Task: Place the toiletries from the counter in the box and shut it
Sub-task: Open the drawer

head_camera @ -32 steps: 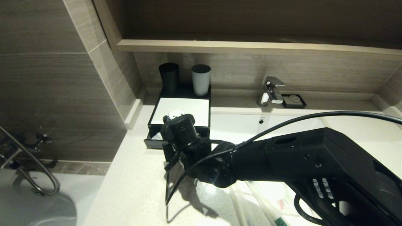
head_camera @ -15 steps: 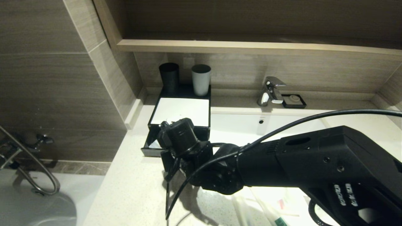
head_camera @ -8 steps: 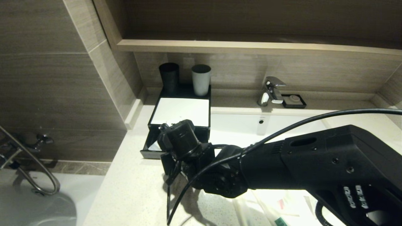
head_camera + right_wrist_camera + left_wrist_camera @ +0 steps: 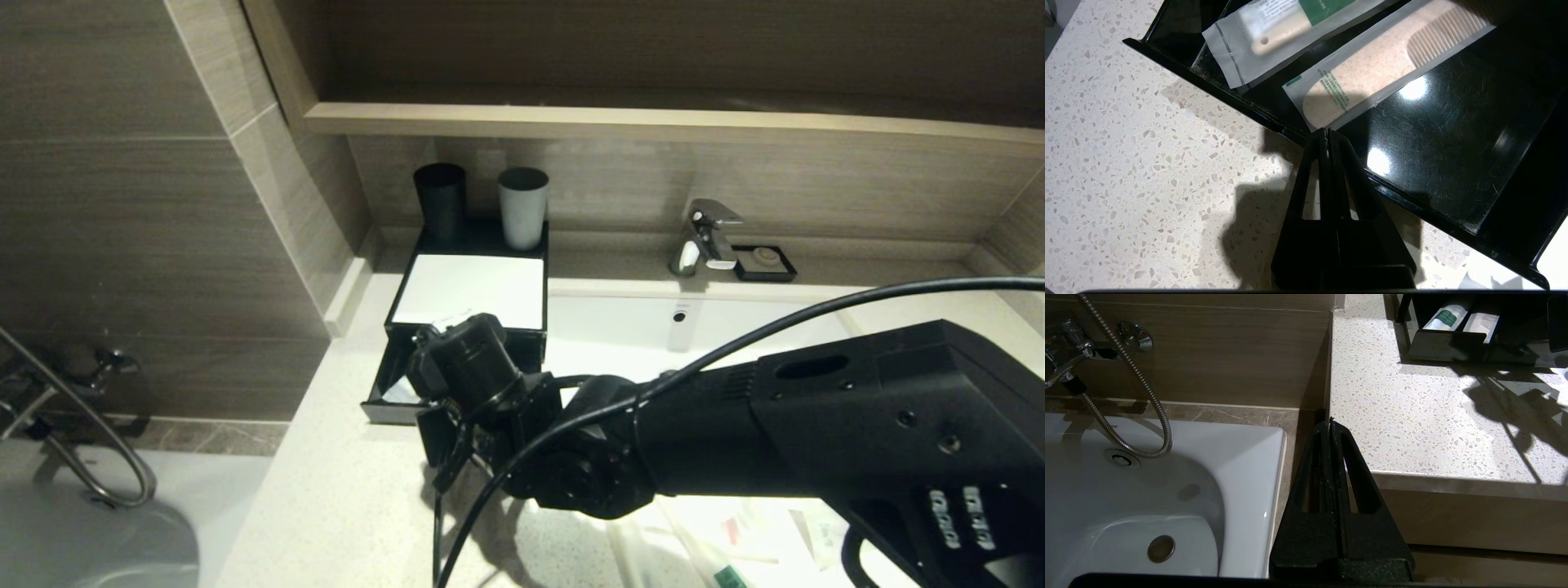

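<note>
The black box with its white panel stands at the back left of the counter. Its drawer is pulled out. Two toiletries lie in it: a green-labelled packet and a comb packet. My right gripper is shut, its tips at the drawer's front rim, pulling the drawer open. More clear packets lie on the counter at the near right, partly hidden under my right arm. My left gripper is shut and empty, parked off the counter's left edge.
A black cup and a grey cup stand on the box's back. The white basin, tap and black soap dish are to the right. A bathtub with shower hose lies left of the counter.
The drawer has slid further out of the box toward me. My right gripper has drawn back with it, staying shut at the front rim.
</note>
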`<state>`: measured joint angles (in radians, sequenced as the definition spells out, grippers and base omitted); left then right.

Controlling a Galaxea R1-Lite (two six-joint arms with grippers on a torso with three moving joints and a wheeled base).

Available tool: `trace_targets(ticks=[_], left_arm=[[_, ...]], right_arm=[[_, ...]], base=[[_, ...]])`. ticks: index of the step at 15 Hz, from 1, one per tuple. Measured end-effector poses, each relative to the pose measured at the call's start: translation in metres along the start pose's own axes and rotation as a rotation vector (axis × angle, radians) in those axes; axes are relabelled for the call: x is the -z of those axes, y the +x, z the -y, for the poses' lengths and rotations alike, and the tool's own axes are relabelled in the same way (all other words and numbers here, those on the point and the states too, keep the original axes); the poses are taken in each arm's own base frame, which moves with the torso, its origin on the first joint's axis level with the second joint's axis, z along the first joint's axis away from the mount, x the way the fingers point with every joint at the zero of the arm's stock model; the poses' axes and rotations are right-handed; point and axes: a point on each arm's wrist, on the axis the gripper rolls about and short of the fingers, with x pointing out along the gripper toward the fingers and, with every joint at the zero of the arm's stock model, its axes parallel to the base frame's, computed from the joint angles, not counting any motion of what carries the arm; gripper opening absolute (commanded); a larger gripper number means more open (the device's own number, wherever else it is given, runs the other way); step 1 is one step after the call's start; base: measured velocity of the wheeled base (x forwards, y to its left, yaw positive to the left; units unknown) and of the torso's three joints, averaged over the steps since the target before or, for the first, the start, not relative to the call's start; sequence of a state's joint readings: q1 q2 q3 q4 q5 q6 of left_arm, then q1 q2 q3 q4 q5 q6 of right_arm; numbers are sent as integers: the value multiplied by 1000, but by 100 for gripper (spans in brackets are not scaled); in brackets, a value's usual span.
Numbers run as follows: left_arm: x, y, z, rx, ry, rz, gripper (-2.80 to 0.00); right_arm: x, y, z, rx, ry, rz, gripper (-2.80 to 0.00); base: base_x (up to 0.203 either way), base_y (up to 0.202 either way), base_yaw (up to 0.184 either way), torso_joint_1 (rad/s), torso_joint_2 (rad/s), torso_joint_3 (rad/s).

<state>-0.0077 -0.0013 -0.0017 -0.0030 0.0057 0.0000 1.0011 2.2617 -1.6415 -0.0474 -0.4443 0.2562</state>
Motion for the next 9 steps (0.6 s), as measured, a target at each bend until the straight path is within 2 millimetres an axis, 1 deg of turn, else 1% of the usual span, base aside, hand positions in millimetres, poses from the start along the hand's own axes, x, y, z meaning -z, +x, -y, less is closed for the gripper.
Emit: trace_targets(ticks=[9], left_arm=[[0, 0, 0, 0, 0, 0, -280]], right_arm=[[1, -7, 0, -24, -3, -13, -280]], base=[[0, 0, 0, 0, 0, 0]])
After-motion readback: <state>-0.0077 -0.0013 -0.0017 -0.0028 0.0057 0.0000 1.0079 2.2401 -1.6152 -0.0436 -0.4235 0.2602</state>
